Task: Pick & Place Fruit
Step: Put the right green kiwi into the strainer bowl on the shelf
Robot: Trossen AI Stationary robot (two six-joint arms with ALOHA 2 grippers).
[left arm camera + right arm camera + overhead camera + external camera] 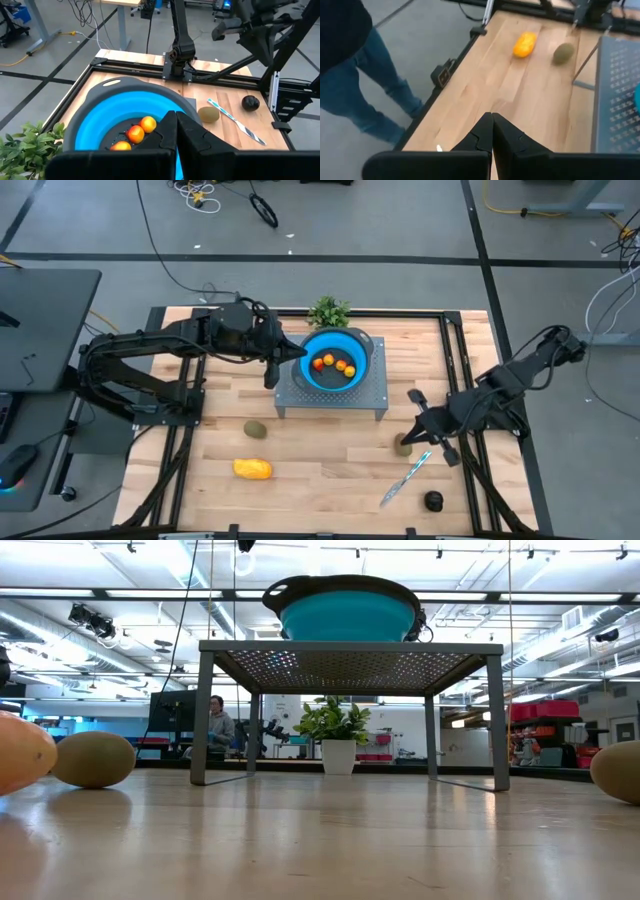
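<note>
A blue bowl (335, 360) sits on a perforated metal stand (370, 392) and holds four tiny round orange fruits (136, 133). One olive-brown oval (256, 429) and the yellow-orange oblong (252, 469) lie on the table's near left. The other olive oval (403, 445) and the near-black round (433, 500) lie near right. My left gripper (175, 125) is shut and hovers over the bowl's left rim (298, 352). My right gripper (491, 127) is shut above the table (422, 423), just beyond the right olive oval, pointing left.
A silver knife with a light-blue handle (405, 478) lies between the right olive oval and the black round. A green plant (328, 310) stands behind the bowl. A person's leg in jeans (360, 100) is beside the table's near edge. Bare wood lies in front of the stand.
</note>
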